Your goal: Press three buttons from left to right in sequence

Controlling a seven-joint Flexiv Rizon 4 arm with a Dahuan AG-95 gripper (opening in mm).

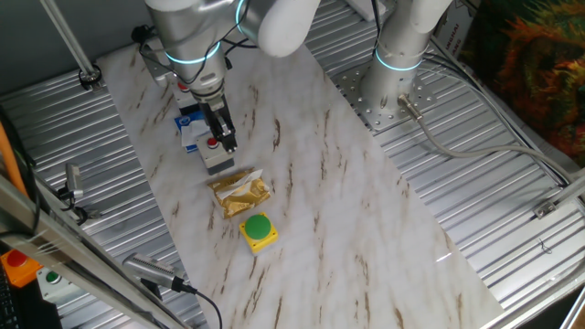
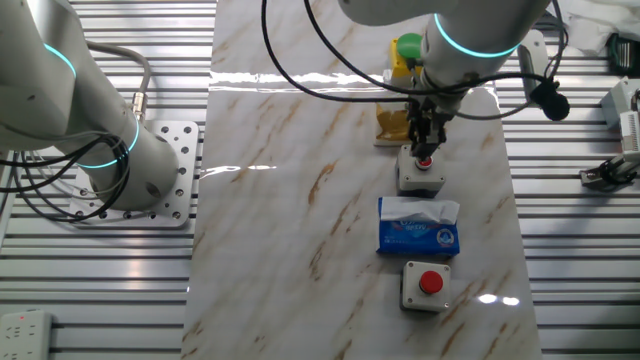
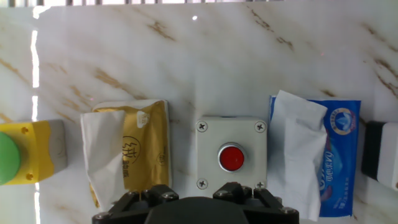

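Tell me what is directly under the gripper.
Under the gripper sits the middle grey-white button box, red cap showing. The fingertips do not touch the cap.

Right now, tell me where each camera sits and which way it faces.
One fixed view: high at one end of the marble table, looking down its length; arm and gripper show.
The other fixed view: high at the opposite end; arm shows above the middle red button.
Hand view: on the hand, straight down; only the gripper base shows.
All share that button.
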